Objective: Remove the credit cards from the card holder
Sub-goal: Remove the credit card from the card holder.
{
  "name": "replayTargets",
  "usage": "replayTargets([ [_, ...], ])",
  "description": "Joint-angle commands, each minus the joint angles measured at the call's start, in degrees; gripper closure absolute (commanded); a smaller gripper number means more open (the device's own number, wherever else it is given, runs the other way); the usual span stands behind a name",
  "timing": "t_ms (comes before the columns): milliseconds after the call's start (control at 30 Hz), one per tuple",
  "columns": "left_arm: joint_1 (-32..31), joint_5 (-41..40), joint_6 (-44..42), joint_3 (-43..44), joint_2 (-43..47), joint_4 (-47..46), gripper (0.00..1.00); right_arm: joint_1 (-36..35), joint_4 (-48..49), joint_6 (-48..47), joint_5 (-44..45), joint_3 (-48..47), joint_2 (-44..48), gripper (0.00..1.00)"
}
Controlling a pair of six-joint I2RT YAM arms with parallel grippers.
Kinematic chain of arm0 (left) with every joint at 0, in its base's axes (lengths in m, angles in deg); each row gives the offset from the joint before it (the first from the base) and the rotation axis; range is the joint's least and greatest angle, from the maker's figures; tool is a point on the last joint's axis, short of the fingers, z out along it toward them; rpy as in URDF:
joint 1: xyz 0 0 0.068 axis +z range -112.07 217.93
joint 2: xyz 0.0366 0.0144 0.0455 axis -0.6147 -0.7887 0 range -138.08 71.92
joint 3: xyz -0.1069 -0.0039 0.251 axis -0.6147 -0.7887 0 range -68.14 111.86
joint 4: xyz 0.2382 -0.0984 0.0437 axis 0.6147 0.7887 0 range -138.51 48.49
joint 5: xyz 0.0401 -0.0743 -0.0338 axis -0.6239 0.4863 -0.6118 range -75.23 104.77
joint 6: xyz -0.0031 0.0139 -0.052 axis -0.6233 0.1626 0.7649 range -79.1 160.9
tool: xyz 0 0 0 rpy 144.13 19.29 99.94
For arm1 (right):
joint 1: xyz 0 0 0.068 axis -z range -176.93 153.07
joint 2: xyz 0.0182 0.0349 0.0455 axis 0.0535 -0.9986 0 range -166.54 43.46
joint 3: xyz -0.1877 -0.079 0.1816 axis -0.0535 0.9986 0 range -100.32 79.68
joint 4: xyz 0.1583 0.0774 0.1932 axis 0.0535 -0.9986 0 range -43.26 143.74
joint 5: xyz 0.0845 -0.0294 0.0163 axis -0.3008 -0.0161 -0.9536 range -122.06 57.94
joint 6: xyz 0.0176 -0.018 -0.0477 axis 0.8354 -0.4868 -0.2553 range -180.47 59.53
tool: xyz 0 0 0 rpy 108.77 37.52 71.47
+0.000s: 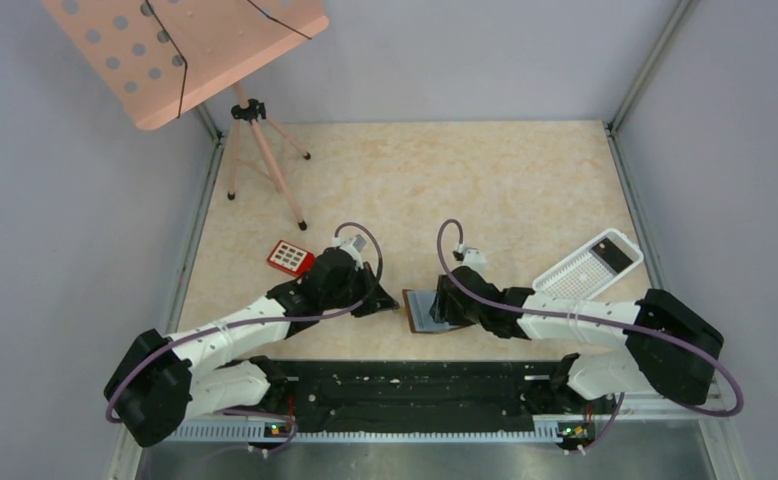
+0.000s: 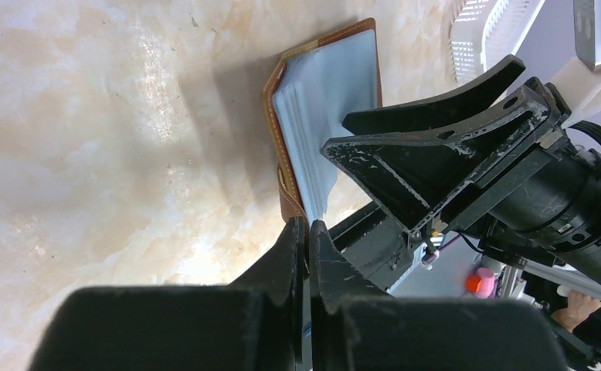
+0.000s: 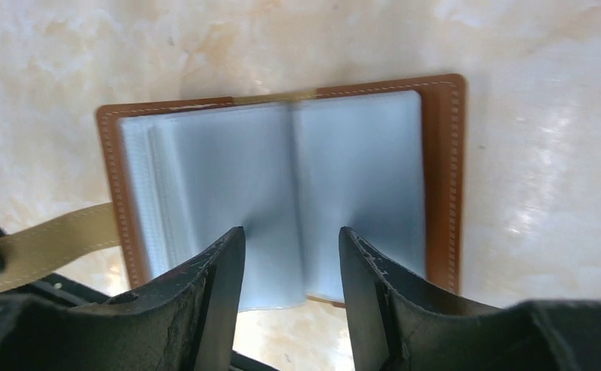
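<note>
Right gripper [image 3: 291, 238] fingers fill my near view, spread apart just above the card holder [image 3: 359, 154]. It lies open, cloudy sleeves up, at six o'clock on the table [image 1: 485, 180]. Left gripper [image 2: 307, 228] is pressed together, apparently pinching the tab [image 3: 58, 239] out at nine o'clock. Opening looks done, and I see a dark card out in the white basket, so some of the pulling is done.

Left arm [image 1: 245, 325]: extended from the table's near left corner, angled inward toward the centre.
Left gripper [image 2: 307, 228]: fingers pressed together, clamped on the tab of the card holder [image 2: 290, 197].
Right arm [image 1: 575, 322]: stretched low from the near right corner, directed leftward.
Right gripper [image 3: 291, 236]: fingers parted, tips pointed down.
</note>
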Motion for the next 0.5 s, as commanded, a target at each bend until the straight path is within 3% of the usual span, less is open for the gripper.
replayTargets([
  [0, 0.1, -1.2, 0.0, 0.1, 2.1, -0.8, 1.0, -0.4, -8.0, -1.2, 7.2, -0.9, 4.0, 0.52],
  [200, 0.1, -1.0, 0.1, 0.2, 2.2, -0.9, 1.0, -0.3, -15.5, -0.9, 10.7, -2.3, 10.3, 0.52],
  [333, 0.1, -0.9, 0.2, 0.2, 1.8, -1.3, 1.0, -0.3, -8.2, -3.5, 4.4, -2.2, 15.8, 0.5],
  [467, 0.1, -0.3, 0.5, 0.3, 1.2, -2.4, 1.0, -0.3, -2.1, -3.4, -0.2, -2.3, 14.6, 0.4],
])
